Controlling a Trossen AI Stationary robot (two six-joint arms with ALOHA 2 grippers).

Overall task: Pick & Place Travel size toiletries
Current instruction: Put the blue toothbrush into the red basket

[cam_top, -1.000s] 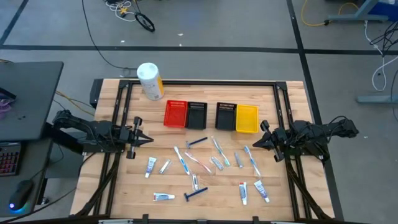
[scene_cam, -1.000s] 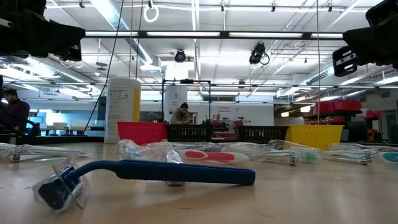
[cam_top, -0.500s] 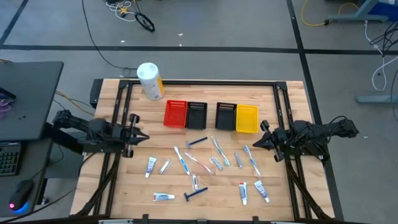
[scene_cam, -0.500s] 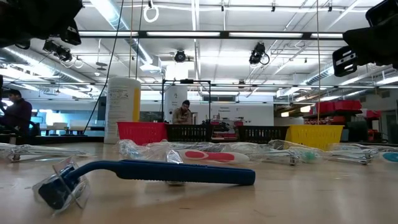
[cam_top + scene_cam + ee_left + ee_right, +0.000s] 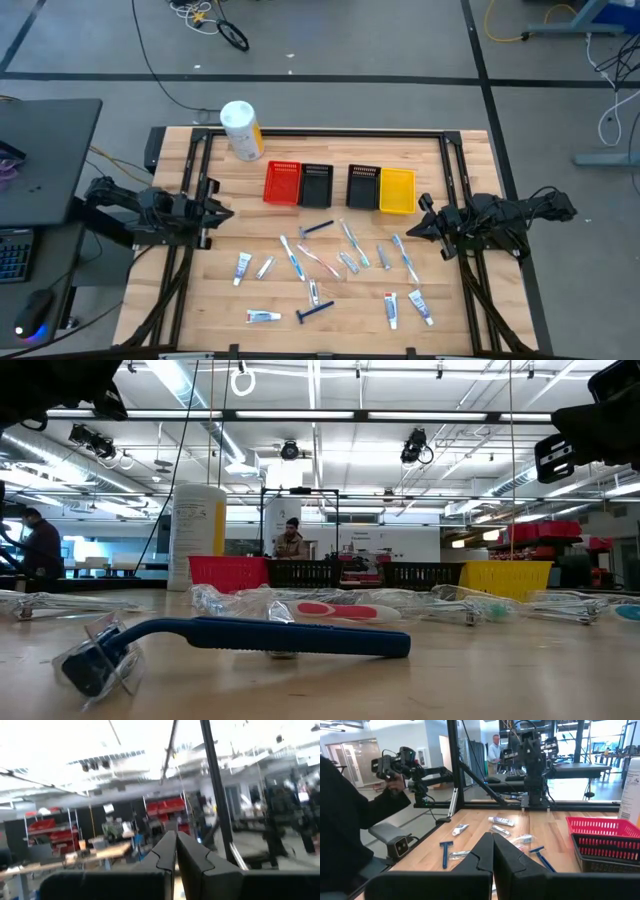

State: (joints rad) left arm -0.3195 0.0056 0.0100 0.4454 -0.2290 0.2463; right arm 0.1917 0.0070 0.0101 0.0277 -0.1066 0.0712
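High view shows you the pale wooden-slat desk (image 5: pixel 470 160) with both dark arms at its sides, the left one moving and the right one still. Your left pincer (image 5: pixel 226 211) sits over the left edge, its two fingers pressed together and holding nothing; the left wrist view confirms the tips meet, pointed out at the room. Your right pincer (image 5: pixel 414 231) hangs at the right edge, tips likewise closed and empty, aimed in toward the middle of the desk.

The travel size toiletries (image 5: pixel 330 265) lie scattered on the front half of the desk, between the two pincers and touched by neither. Among them you can pick out a blue disposable razor (image 5: pixel 314 314) near the front edge, a second blue razor (image 5: pixel 316 228) just in front of the bins, small white toothpaste tubes (image 5: pixel 241 266) toward the left and front, and thin toothbrushes (image 5: pixel 292 257) near the centre.

Behind them stands a row of four small slotted bins: red (image 5: pixel 282 182), black (image 5: pixel 316 184), a second black (image 5: pixel 362 184) and yellow (image 5: pixel 397 189). A white cylinder container with a yellow label (image 5: pixel 241 130) lies near the back left corner.

In the low view the front razor fills the foreground, lying flat on the wood.
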